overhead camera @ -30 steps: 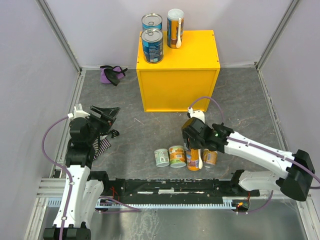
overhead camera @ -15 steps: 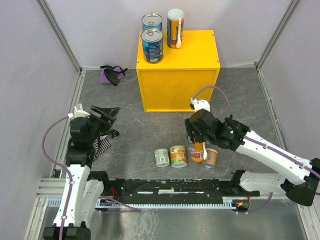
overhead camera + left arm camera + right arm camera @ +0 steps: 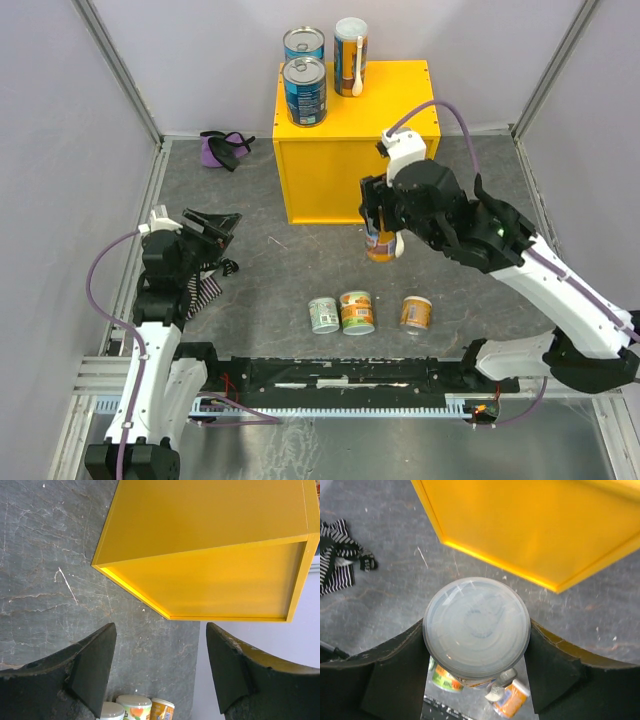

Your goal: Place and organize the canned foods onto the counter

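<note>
My right gripper [image 3: 383, 226] is shut on a tall orange can [image 3: 380, 244] with a white spoon on its side, held in the air just in front of the yellow counter [image 3: 390, 100]. In the right wrist view the can's clear lid [image 3: 476, 625] fills the space between both fingers. Two blue-labelled cans [image 3: 305, 90] stand on the counter's left and another tall orange can [image 3: 351, 50] at its back middle. Three short cans stay on the floor: pale-green [image 3: 323, 314], orange-and-green [image 3: 355, 312], orange [image 3: 417, 313]. My left gripper [image 3: 215, 225] hovers at the left, open and holding nothing.
A purple cloth bundle [image 3: 224, 148] lies by the back left wall. A striped cloth [image 3: 205, 290] lies under my left arm. Grey walls close the sides and back. A black rail [image 3: 340, 375] runs along the near edge.
My right arm has lifted the tall orange can out of the floor row and carried it up and back toward the counter's front. The left arm has stayed put.
</note>
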Tool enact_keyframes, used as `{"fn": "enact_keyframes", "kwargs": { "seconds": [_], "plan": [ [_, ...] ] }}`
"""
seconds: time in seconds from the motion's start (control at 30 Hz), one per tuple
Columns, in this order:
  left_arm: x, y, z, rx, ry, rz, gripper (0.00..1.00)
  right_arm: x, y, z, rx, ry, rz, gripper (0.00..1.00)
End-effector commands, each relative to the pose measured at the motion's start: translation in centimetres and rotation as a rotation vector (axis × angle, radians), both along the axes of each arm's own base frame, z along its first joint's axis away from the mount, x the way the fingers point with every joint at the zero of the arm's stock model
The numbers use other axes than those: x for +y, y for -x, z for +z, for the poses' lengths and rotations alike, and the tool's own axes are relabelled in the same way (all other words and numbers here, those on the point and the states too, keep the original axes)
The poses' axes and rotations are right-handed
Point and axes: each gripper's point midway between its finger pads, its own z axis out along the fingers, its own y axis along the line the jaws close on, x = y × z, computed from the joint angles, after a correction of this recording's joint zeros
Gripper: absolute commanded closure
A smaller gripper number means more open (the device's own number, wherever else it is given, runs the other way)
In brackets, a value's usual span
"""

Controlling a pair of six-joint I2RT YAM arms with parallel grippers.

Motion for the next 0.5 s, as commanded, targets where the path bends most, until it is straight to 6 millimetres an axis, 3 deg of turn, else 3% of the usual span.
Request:
{"fn": "enact_keyframes", "kwargs": {
  "seconds": [0.0, 0.2, 0.47],
  "plan": [
    [-0.1, -0.6, 2.3, -0.073, 0.014, -0.001, 0.22, 0.9, -2.5, 8.8, -0.223, -0.108, -0.016, 0.99],
    [0.1, -0.9, 2.3, -0.07, 0.002, 0.007, 0.22, 1.6, -4.5, 14.1, -0.323, -0.15, -0.005, 0.99],
    [0.4, -1.5, 2.2, -0.057, -0.009, 0.02, 0.22, 1.4, -7.4, 18.6, -0.399, -0.235, 0.002, 0.99]
  ]
}}
